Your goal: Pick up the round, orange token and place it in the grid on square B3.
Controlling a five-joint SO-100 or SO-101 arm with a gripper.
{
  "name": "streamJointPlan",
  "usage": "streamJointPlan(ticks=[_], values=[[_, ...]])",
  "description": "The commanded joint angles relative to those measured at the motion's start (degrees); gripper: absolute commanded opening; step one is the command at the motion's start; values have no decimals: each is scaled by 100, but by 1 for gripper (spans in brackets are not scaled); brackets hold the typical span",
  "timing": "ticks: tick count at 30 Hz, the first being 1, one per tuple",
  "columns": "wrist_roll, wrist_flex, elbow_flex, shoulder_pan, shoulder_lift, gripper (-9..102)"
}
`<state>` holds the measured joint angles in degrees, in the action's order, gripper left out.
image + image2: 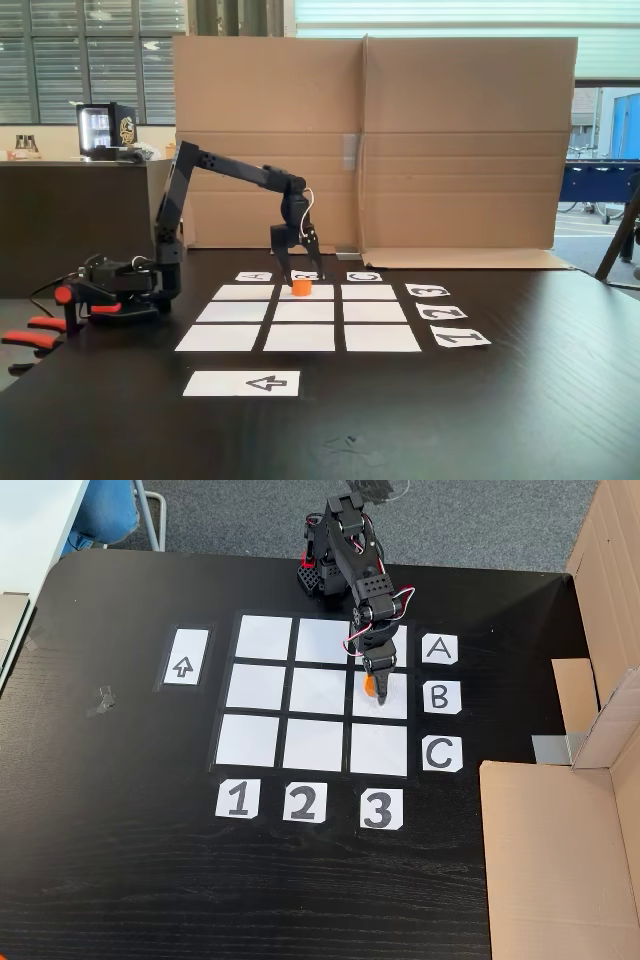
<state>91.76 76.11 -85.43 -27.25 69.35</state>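
Gripper [301, 272] hanging released, fingers straddling the token [301, 287], down on square B3 [392, 702] of the grid [262, 691].

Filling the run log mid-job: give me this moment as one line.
phase: placing | token: on square B3 | gripper: over token, fingers straddling it, grip state unclear | grid: other squares bare

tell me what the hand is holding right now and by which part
Cannot be told for sure: the hand straddles the small orange plastic cylinder token resting on square B3, fingers beside its sides, contact unclear.
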Motion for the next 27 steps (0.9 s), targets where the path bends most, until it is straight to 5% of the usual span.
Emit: streamJointPlan(ticks=[1, 18, 22, 27], values=[[149, -352, -281, -9, 448, 45], [-211, -2276, -4579, 193, 6442, 45], [-422, -2681, -5581, 1090, 8147, 45], [-413, -2769, -6187, 3393, 10011, 43]])
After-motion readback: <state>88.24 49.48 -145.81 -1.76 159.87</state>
